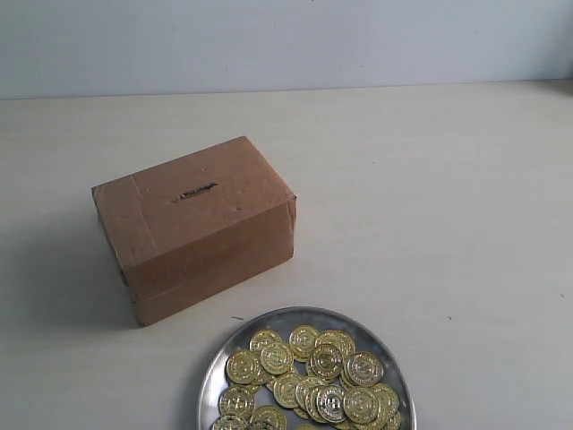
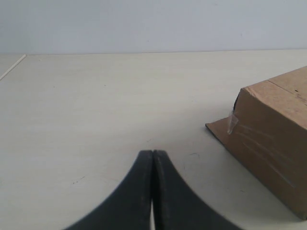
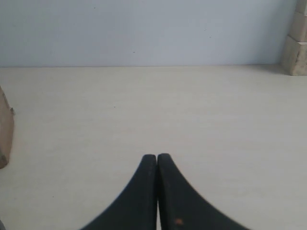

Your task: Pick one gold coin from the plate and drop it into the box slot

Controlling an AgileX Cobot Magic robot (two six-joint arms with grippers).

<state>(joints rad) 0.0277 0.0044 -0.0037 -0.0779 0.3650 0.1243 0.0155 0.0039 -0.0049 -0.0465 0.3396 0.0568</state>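
A brown cardboard box (image 1: 197,224) sealed with tape stands left of centre on the table, with a narrow dark slot (image 1: 194,192) in its top face. In front of it lies a round silver plate (image 1: 226,354) holding several gold coins (image 1: 313,376). Neither gripper shows in the exterior view. In the left wrist view my left gripper (image 2: 152,153) is shut with nothing in it, and a corner of the box (image 2: 273,139) stands off to one side. The right gripper (image 3: 157,156) is shut too, empty, over bare table, with the box edge (image 3: 5,129) at the frame's border.
The pale table (image 1: 448,206) runs back to a light wall. Stacked wooden blocks (image 3: 296,43) stand at the table's far edge in the right wrist view.
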